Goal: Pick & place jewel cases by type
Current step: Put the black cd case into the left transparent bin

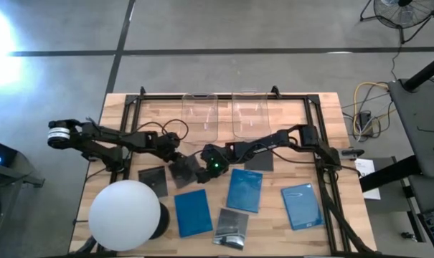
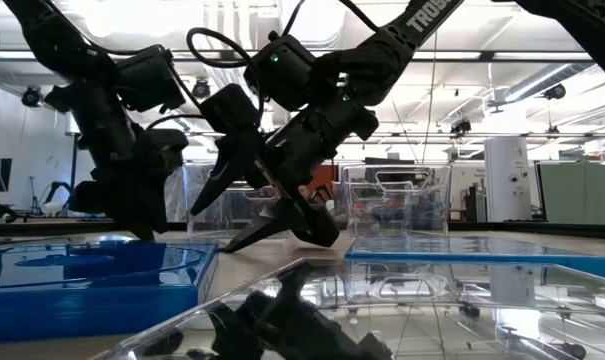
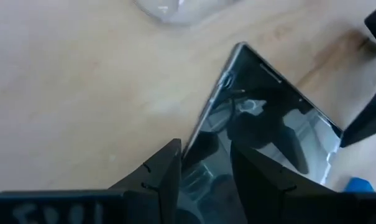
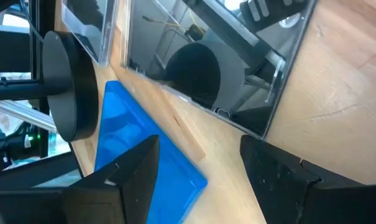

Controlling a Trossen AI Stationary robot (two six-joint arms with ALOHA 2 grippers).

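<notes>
My left gripper (image 1: 178, 163) (image 3: 203, 149) reaches in from the table's left and is open around a dark glossy jewel case (image 1: 186, 171) (image 3: 268, 106) at mid-table. My right gripper (image 1: 201, 173) (image 4: 200, 140) is open beside that case's right side; the case (image 4: 200, 56) lies just ahead of its fingers. Three more dark cases lie flat (image 1: 152, 178) (image 1: 258, 162) (image 1: 231, 228). Three blue cases lie flat (image 1: 193, 213) (image 1: 244, 190) (image 1: 301, 206). My left gripper has the dark case's edge (image 3: 206, 134) nearest the table's left between its two fingers, which slant down across that edge. The case lies flat on the wood. My right gripper: I cannot tell whether a finger touches the case's far corner.
Two clear bins (image 1: 200, 115) (image 1: 249, 113) stand side by side at the far edge. A big white sphere (image 1: 125, 208) on a dark base fills the near left corner. A black frame (image 1: 224, 96) runs round the table's far side and ends.
</notes>
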